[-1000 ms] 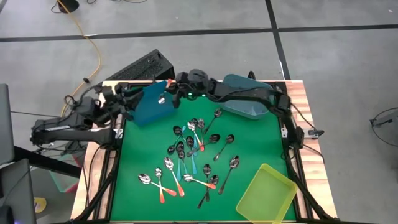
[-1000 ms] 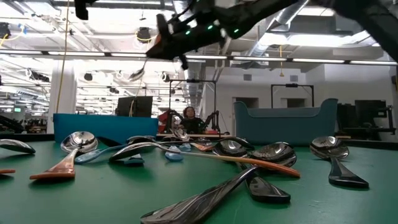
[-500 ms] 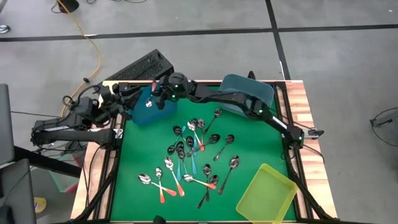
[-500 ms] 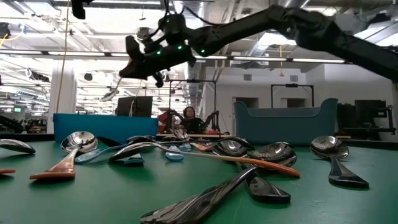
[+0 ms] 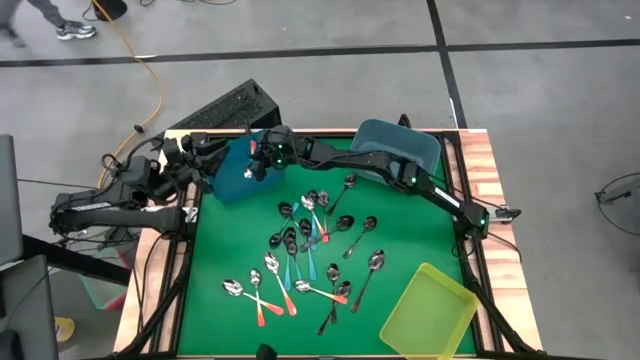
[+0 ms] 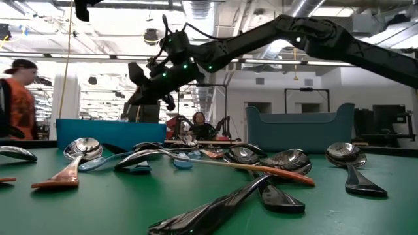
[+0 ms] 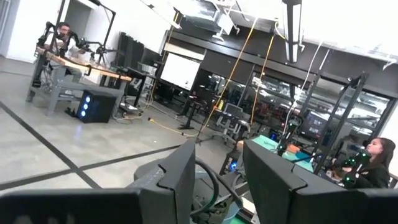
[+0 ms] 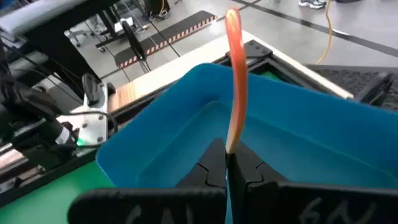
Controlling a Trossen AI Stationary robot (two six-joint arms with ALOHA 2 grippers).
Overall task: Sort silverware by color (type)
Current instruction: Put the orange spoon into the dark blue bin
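Right gripper point(image 8: 226, 163) now lower over blue bin point(image 8: 298, 137), pinching orange spoon point(image 8: 234, 74), green mat point(image 5: 400, 215).

occluded: orange-handled spoon point(image 8: 234, 74) — part of handle hidden between right gripper point(image 8: 226, 163) fingers | cut off: yellow bin point(image 5: 428, 312) — corner past high view's edge; person point(image 6: 14, 98) cropped at low view's edge
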